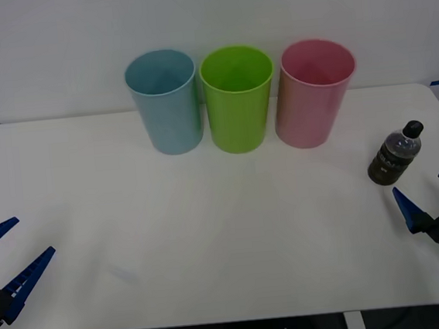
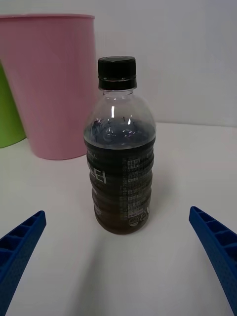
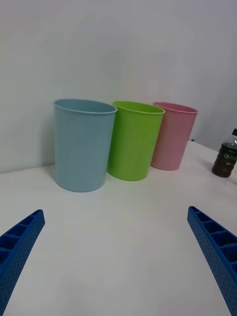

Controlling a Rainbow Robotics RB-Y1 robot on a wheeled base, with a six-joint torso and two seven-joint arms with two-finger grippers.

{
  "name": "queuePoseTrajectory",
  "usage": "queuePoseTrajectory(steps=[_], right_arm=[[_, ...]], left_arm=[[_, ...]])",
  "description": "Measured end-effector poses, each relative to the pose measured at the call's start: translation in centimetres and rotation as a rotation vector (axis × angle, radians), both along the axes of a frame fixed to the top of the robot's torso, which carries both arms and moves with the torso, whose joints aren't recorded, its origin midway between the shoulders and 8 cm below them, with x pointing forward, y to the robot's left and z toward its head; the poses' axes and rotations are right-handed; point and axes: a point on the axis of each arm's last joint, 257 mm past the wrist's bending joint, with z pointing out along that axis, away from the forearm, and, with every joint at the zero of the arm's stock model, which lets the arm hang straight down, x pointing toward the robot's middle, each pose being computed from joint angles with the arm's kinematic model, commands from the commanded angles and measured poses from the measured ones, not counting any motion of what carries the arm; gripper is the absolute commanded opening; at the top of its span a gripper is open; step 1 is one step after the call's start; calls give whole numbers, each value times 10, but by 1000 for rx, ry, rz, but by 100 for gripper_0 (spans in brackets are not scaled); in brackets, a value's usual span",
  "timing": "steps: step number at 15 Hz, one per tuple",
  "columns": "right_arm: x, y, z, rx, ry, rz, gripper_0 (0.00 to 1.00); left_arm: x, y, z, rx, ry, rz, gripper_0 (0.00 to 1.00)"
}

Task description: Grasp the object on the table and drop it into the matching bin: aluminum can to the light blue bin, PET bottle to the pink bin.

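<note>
**Bottle standing by the pink bin**

We are seeing the PET bottle (image 1: 395, 154) standing upright on the table (image 1: 211, 235), part-filled with brown liquid, near the pink bin (image 1: 313, 97). The right gripper (image 1: 431, 196) is gaping wide just in front of it, touching nothing; the left gripper (image 1: 14, 250) is also spread wide.

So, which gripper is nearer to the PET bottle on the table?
The right. The right gripper is open just in front of the PET bottle, near the table's right edge. The left gripper, also open, sits far across at the left edge.
</note>
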Motion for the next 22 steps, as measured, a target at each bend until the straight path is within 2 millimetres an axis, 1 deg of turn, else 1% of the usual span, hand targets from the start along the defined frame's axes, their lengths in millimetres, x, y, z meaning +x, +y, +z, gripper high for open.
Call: queuePoseTrajectory(steps=[7,15,19,22], right_arm=[[38,6,-9,-8,15,-3,100],[77,21,-10,-20,22,12,100],[92,25,-7,-41,28,-4,100],[95,27,-7,-50,31,-9,100]], left_arm=[[0,0,0,0,0,0,100],[0,0,0,0,0,0,100],[0,0,0,0,0,0,100],[0,0,0,0,0,0,100]])
